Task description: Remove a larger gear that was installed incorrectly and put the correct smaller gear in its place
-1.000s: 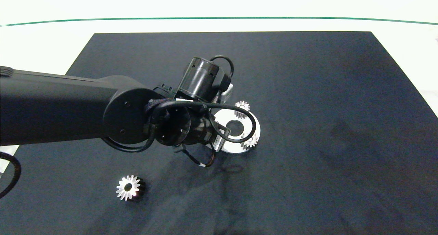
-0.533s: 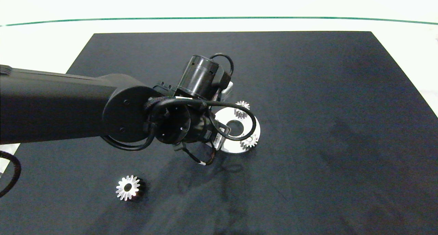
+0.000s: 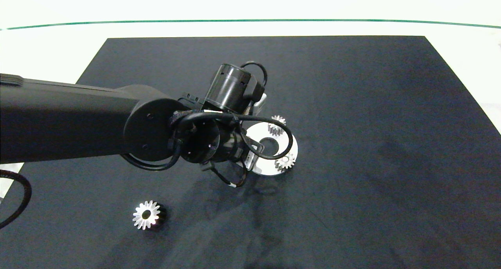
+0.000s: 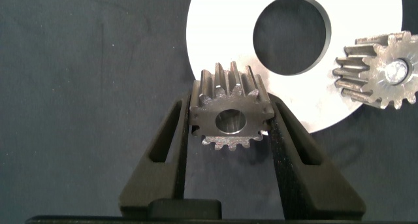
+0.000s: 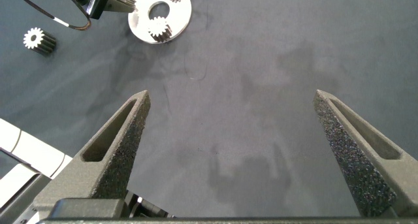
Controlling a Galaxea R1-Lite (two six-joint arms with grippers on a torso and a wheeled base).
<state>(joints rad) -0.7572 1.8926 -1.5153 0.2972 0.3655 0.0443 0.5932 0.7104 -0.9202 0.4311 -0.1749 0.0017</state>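
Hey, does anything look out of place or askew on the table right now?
One shiny silver metal gear lies alone on the dark mat, apart from the round silver plate. The left pincer holds a small silver gear tilted beside that plate.

A black mat (image 3: 352, 143) is lying across my pale counter (image 3: 47, 49); beyond the mat's far edge a thin green line (image 3: 250, 21) is running across.

Two mounted gears (image 3: 277, 125) crowd the disc (image 3: 291, 145); surrounding mat (image 3: 372, 143) open.
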